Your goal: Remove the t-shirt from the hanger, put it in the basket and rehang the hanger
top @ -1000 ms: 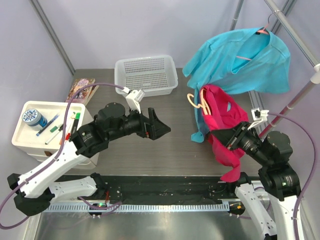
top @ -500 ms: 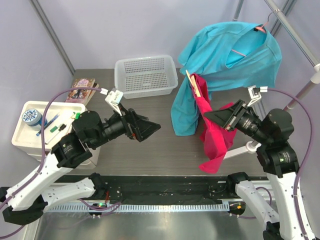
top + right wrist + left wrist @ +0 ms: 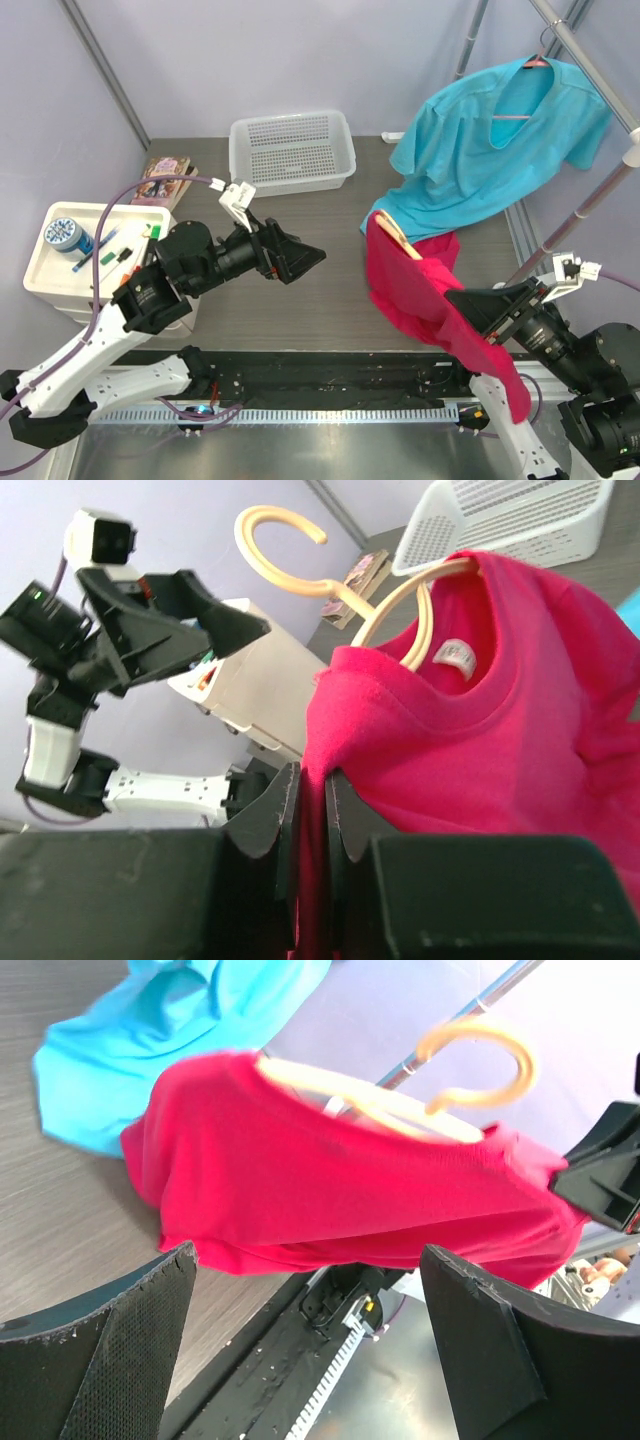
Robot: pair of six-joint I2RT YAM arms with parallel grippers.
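Note:
The red t-shirt (image 3: 410, 285) hangs on a cream hanger (image 3: 392, 232), held in the air over the table's near right part. My right gripper (image 3: 458, 298) is shut on a fold of the shirt's shoulder, seen close in the right wrist view (image 3: 312, 780), with the hanger's hook (image 3: 290, 530) above the collar. My left gripper (image 3: 312, 258) is open and empty, a short way left of the shirt and facing it. In the left wrist view the red t-shirt (image 3: 350, 1190) and hanger (image 3: 470, 1050) lie beyond the open gripper (image 3: 305, 1260).
A blue t-shirt (image 3: 490, 150) hangs on a pink hanger from the metal rail (image 3: 590, 60) at the back right. A white mesh basket (image 3: 290, 150) stands at the back. A white tray (image 3: 60, 270) with tape and pens sits at the left, with a book (image 3: 160, 180) behind it.
My right arm pulled back toward the near edge, drawing the red t-shirt and hanger away from the blue t-shirt. The blue t-shirt swung back right. The left arm barely shifted.

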